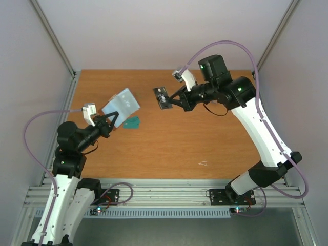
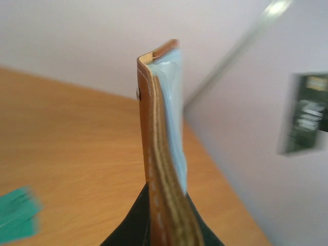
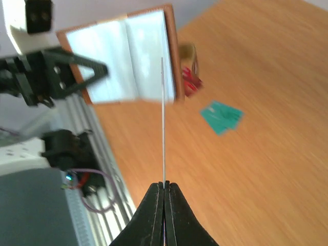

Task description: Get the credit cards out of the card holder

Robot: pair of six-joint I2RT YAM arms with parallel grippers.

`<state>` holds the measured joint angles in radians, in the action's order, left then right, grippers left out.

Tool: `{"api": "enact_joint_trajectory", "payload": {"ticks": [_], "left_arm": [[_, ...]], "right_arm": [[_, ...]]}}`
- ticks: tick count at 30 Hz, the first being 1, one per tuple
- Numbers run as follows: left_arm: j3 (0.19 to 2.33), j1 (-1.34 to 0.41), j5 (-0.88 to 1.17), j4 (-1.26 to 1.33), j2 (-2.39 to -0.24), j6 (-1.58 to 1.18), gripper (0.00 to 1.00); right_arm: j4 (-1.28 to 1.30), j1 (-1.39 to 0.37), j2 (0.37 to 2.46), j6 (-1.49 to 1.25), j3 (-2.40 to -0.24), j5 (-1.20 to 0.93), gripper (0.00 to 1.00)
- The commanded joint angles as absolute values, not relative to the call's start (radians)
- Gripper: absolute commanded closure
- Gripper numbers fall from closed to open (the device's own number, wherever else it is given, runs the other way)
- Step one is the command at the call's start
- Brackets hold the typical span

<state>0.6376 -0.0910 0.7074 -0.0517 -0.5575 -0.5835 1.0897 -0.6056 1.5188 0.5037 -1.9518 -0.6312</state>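
Above the left half of the table (image 1: 205, 138), the left gripper (image 1: 109, 120) is pinched tight on the lower edge of the card holder (image 1: 122, 105), which it holds off the wood and spread open, the pale lining turned up and toward the other arm. To its right, and apart from it, the right gripper (image 3: 164, 188) has its jaws fully closed on one long side of a black card (image 1: 163, 97). That card is wholly clear of the holder, with its short axis running straight out from the fingertips toward the holder. On the wood, below and between the two grippers, two overlapping teal cards lie flat, nearer the left arm. The next move probably turns on this gap: the black card hangs over bare table just right of the teal ones, so only the right arm needs to lower and let go. Whether other cards remain in the pockets cannot be told from the blurred lining.
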Motion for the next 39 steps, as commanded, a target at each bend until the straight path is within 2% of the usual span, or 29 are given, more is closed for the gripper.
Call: {"api": "enact_joint_trajectory", "payload": {"ticks": [1, 4, 11, 24, 39], "left_arm": [[0.637, -0.067, 0.257, -0.392, -0.589, -0.443, 1.0], [0.632, -0.061, 0.241, -0.411, -0.582, -0.425, 1.0], [0.594, -0.025, 0.244, -0.401, -0.562, -0.474, 1.0], [0.573, 0.003, 0.253, -0.398, -0.557, -0.477, 1.0], [0.572, 0.034, 0.267, -0.389, -0.574, -0.478, 1.0]], "right_arm": [[1.425, -0.601, 1.658, 0.649, -2.036, -0.362, 0.99], [1.533, -0.626, 1.752, 0.767, -2.05, -0.298, 0.99], [1.429, -0.7, 1.895, 1.037, -1.888, -0.18, 0.99], [1.333, -0.763, 2.314, 1.279, -2.176, 0.011, 0.99], [1.255, -0.775, 2.413, 1.313, -2.206, 0.065, 0.98]]}}
